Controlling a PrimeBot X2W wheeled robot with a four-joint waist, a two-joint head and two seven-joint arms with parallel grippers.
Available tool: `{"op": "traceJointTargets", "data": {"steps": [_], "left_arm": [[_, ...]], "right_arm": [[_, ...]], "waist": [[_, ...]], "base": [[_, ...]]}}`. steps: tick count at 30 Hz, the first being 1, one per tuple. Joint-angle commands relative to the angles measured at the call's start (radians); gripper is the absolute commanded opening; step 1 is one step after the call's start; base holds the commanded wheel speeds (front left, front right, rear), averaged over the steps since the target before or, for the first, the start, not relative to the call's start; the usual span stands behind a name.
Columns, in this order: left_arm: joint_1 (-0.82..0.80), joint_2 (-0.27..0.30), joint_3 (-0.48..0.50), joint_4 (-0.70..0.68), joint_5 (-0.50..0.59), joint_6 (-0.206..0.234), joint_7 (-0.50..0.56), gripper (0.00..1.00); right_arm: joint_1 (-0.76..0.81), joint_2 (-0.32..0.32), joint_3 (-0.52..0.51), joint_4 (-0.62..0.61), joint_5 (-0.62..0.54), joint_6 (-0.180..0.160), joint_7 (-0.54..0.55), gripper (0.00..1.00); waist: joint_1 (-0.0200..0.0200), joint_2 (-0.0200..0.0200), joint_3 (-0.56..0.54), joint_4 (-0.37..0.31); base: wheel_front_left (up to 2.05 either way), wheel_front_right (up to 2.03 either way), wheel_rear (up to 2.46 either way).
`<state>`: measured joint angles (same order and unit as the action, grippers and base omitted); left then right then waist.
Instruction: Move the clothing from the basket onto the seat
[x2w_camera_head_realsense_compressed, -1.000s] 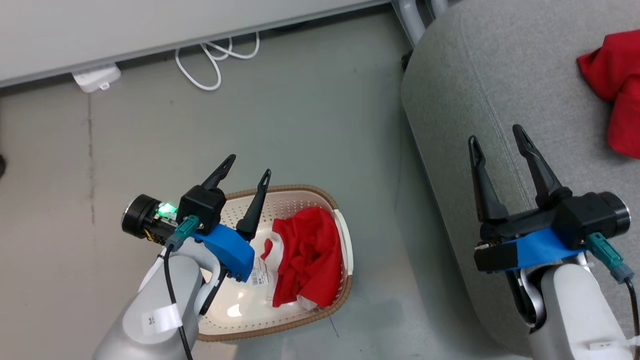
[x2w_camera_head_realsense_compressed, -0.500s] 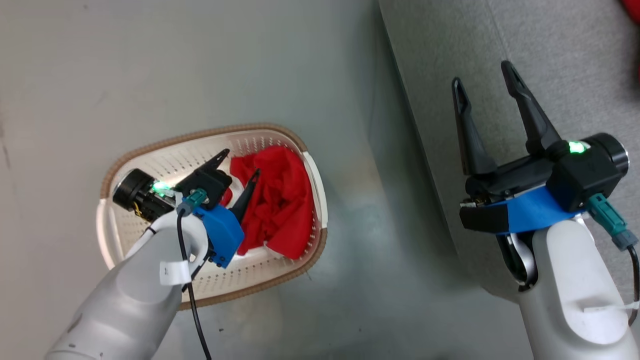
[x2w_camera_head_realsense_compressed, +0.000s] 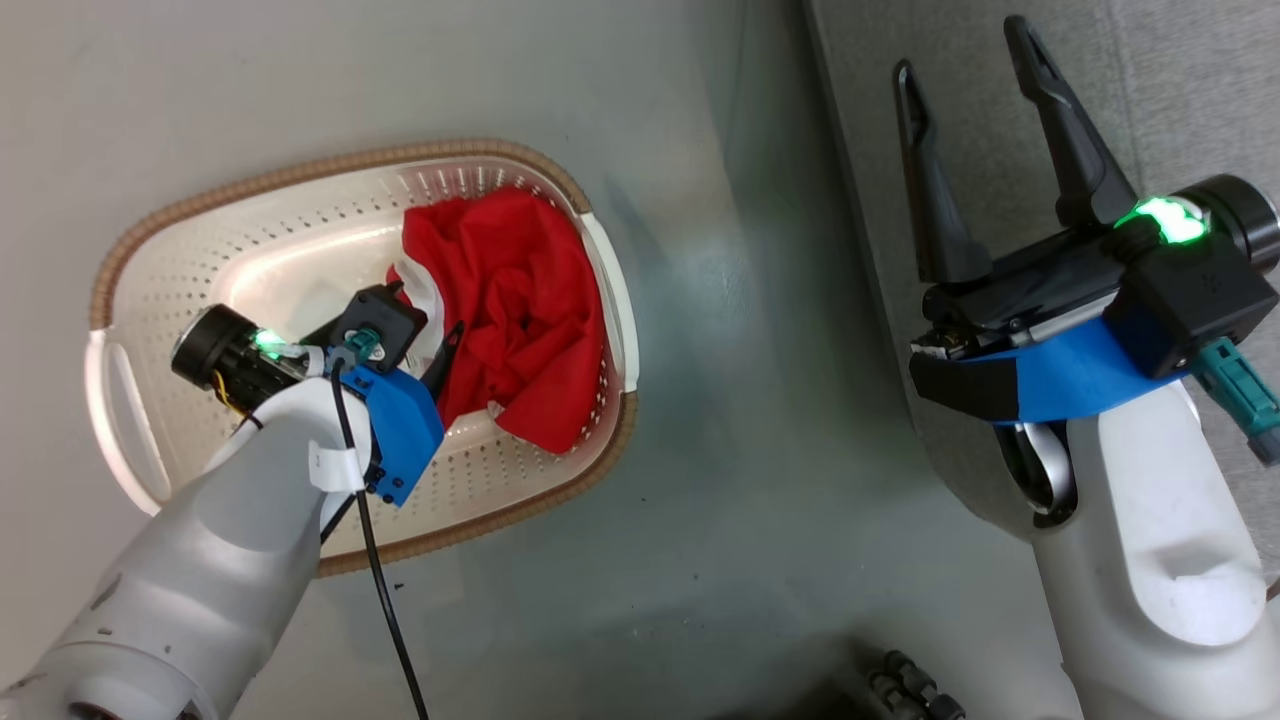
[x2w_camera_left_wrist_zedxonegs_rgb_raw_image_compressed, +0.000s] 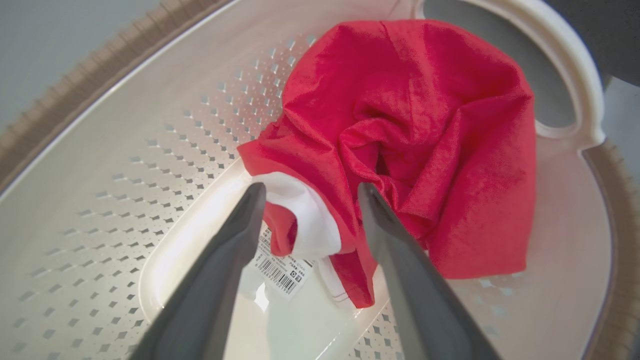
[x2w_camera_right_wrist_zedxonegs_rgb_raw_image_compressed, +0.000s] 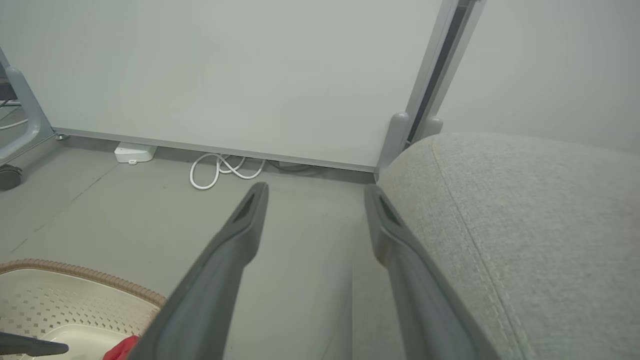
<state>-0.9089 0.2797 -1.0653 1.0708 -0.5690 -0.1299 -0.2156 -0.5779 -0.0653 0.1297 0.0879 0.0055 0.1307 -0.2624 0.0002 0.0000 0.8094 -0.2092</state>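
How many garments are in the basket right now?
1 in view: a crumpled red garment with white trim, lying at one handle end of the basket, right in front of the open left gripper. Its folds could hide a second piece.

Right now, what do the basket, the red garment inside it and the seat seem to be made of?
The basket: smooth, glossy cream plastic, judging by its moulded holes and highlights; its brown rim looks woven, probably moulded. The red garment: thin soft fabric, crumpled into folds, matte. The seat: light-grey woven upholstery with visible grain and a stitched seam.
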Motion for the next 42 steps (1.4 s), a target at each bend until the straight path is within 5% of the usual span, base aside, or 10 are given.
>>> {"op": "traceJointTargets", "data": {"steps": [1, 18, 32, 33, 34, 42], "left_arm": [[-0.029, 0.008, -0.020, 0.009, -0.016, -0.001, 0.002, 1.00], [-0.134, 0.015, -0.156, 0.053, -0.173, -0.001, 0.011, 1.00], [-0.173, -0.002, -0.208, 0.087, -0.180, -0.001, 0.038, 1.00], [-0.175, -0.005, -0.209, 0.089, -0.178, -0.001, 0.040, 0.20], [-0.176, -0.007, -0.210, 0.091, -0.175, -0.001, 0.043, 0.00], [-0.178, -0.016, -0.216, 0.084, -0.166, -0.001, 0.034, 0.00]], "right_arm": [[-0.024, 0.003, 0.002, -0.008, -0.005, 0.000, -0.004, 1.00], [-0.058, -0.011, 0.004, -0.046, -0.014, 0.000, -0.004, 1.00], [-0.057, -0.011, 0.007, -0.054, -0.015, 0.000, -0.004, 1.00], [-0.057, -0.012, 0.007, -0.054, -0.015, 0.000, -0.004, 1.00], [-0.057, -0.013, 0.006, -0.054, -0.015, 0.000, -0.004, 1.00], [-0.059, -0.011, 0.005, -0.043, -0.017, 0.000, -0.004, 1.00]], "waist": [[-0.0002, 0.0000, 0.038, -0.005], [-0.0002, 0.0000, 0.182, -0.005], [-0.0002, 0.0000, 0.225, -0.012], [-0.0002, 0.0000, 0.225, -0.012], [-0.0002, 0.0000, 0.225, -0.012], [-0.0002, 0.0000, 0.209, -0.004]], "base": [[0.00, 0.00, 0.00], [0.00, 0.00, 0.00], [0.00, 0.00, 0.00], [0.00, 0.00, 0.00], [0.00, 0.00, 0.00], [0.00, 0.00, 0.00]]}}
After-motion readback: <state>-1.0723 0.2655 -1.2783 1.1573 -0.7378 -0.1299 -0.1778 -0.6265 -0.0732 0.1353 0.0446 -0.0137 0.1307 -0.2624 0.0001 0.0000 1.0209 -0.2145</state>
